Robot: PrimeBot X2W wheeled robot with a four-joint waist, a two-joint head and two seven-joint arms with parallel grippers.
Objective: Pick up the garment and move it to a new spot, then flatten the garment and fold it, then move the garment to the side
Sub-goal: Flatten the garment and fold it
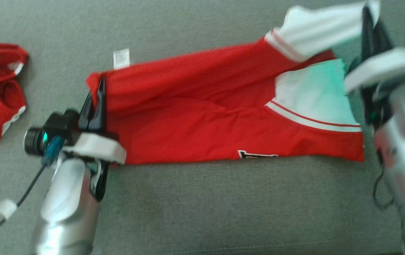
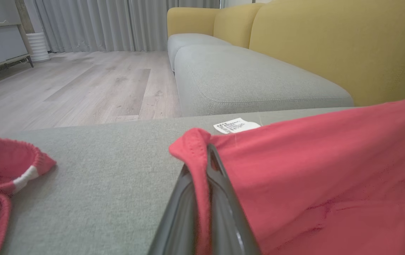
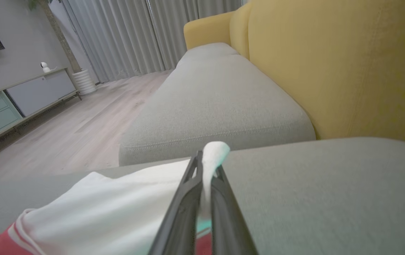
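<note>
Our left gripper point(image 1: 99, 88), at nine o'clock, was clamped on a red corner of the jersey point(image 1: 195, 106) and our right gripper point(image 3: 203, 159), at two o'clock, on its white sleeve point(image 1: 315, 32), which lay stretched across the grey sofa cushion point(image 1: 202, 205).

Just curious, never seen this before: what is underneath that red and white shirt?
The grey sofa cushion lies under the shirt, with another red and white garment on it to the left. Anything directly beneath the cloth is covered and cannot be seen.
</note>
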